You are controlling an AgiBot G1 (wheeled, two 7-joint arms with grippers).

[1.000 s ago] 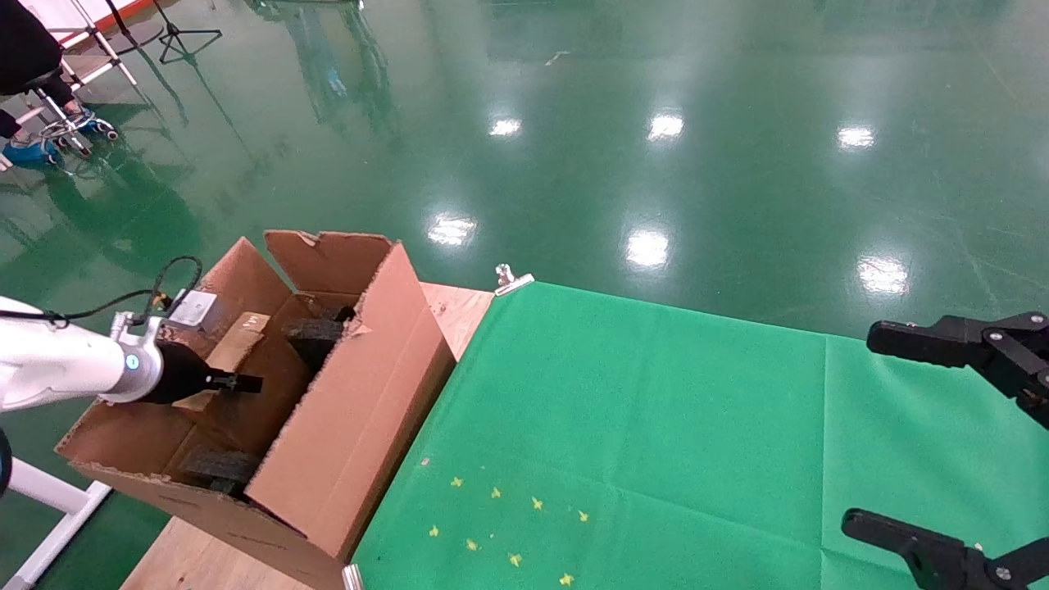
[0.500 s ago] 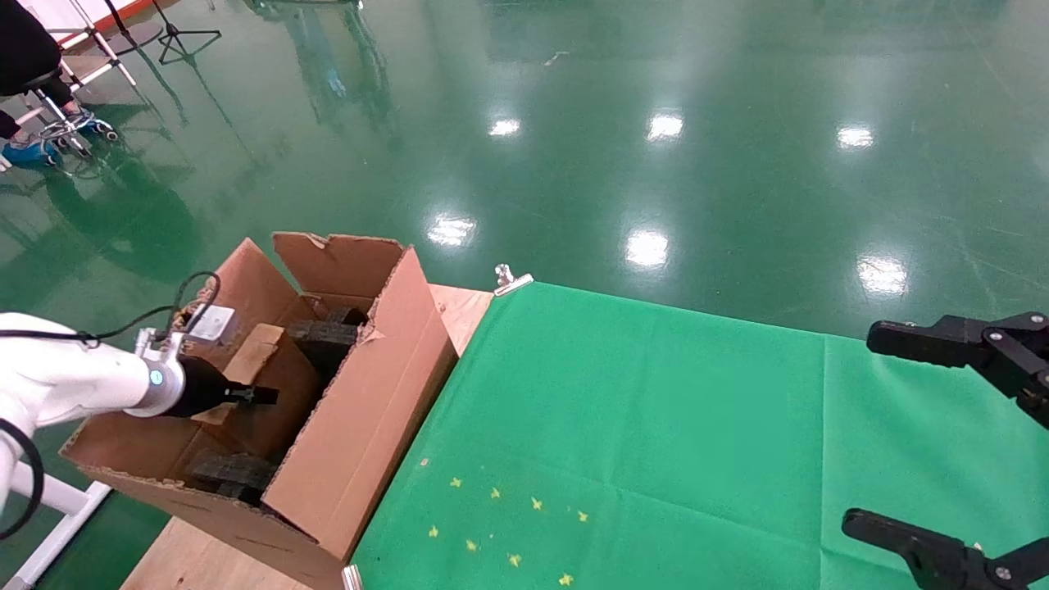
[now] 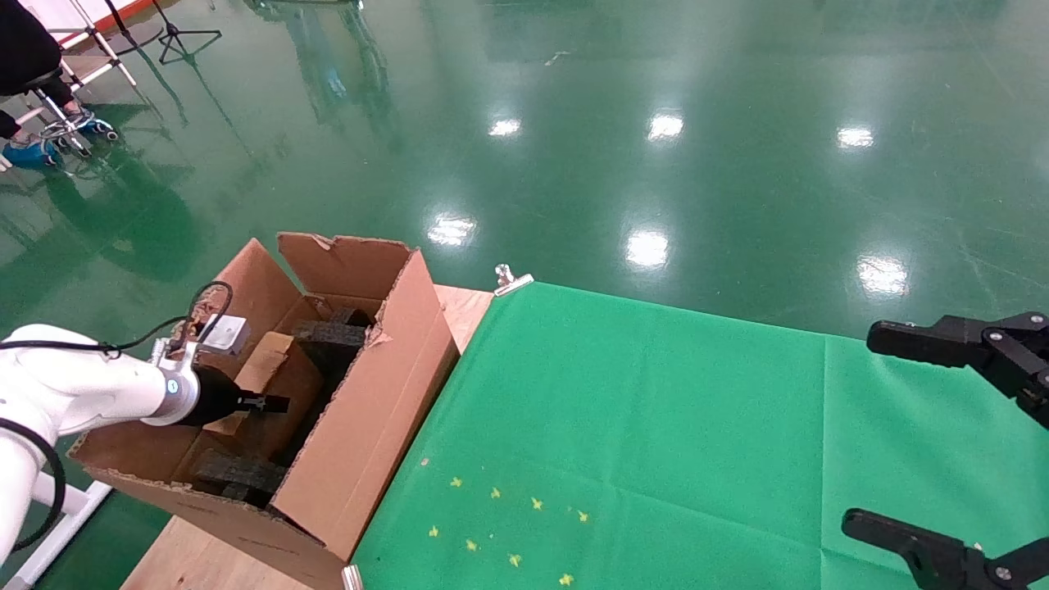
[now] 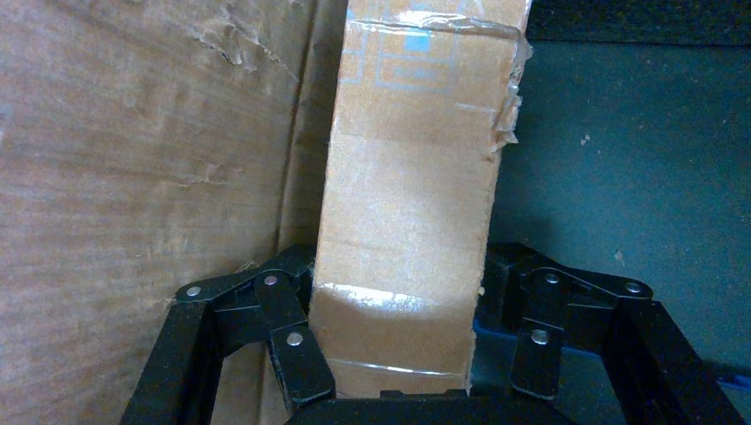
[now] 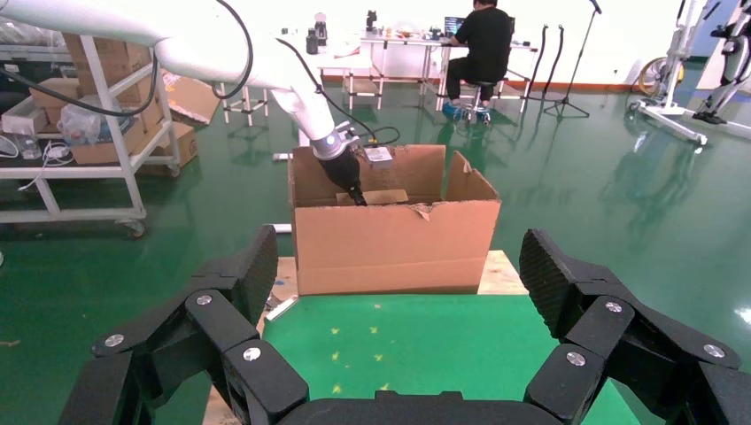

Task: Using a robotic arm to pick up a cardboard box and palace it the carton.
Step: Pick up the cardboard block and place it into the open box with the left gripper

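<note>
Left end effector (image 3: 274, 403) clamped on the cardboard box (image 3: 266, 385) inside the carton (image 3: 361, 426)

The carton stands at 9 o'clock on the wooden surface (image 3: 184, 565), black foam pieces (image 3: 328, 338) inside, beside the green cloth (image 3: 656, 442); glossy green floor (image 3: 574, 123) beyond; the left wrist view shows fingers (image 4: 297, 359) pressing both box sides; the right end effector (image 5: 390, 336) hangs wide open, empty, at 3 o'clock.
</note>
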